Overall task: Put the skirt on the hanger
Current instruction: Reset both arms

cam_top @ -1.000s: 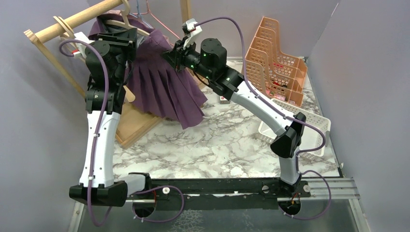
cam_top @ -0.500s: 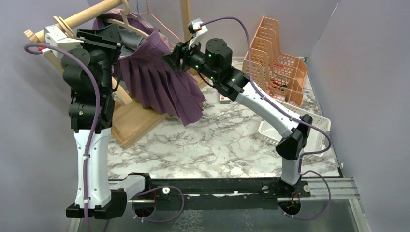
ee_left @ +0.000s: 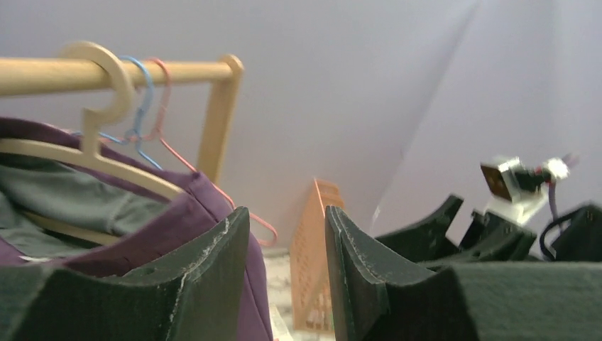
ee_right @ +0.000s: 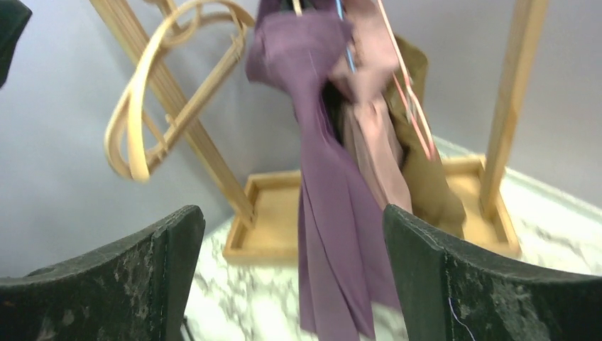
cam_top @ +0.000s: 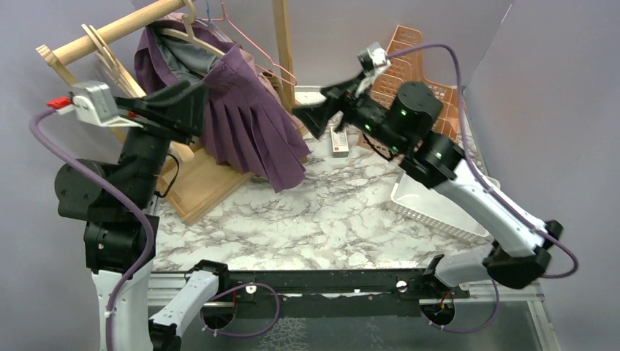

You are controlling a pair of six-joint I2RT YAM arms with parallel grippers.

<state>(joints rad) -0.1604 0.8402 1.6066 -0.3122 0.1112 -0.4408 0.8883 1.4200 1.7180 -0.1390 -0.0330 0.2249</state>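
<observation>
Table [cam_top: 329, 212]: I see white marble, veined grey.
Walls [cam_top: 439, 29]: plain lilac.
Skirt [cam_top: 245, 124]: on hanger [cam_top: 201, 45], far left.
Left gripper [ee_left: 287, 213]: narrow gap, empty.
Right gripper [ee_right: 294, 217]: wide, empty.

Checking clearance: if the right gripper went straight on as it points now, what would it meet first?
Probably the purple skirt, hanging dead ahead of the open right gripper in its wrist view; depth is unclear.

Soft, even light, with motion blur smearing the skirt [ee_right: 334, 177] in the right wrist view.
</observation>
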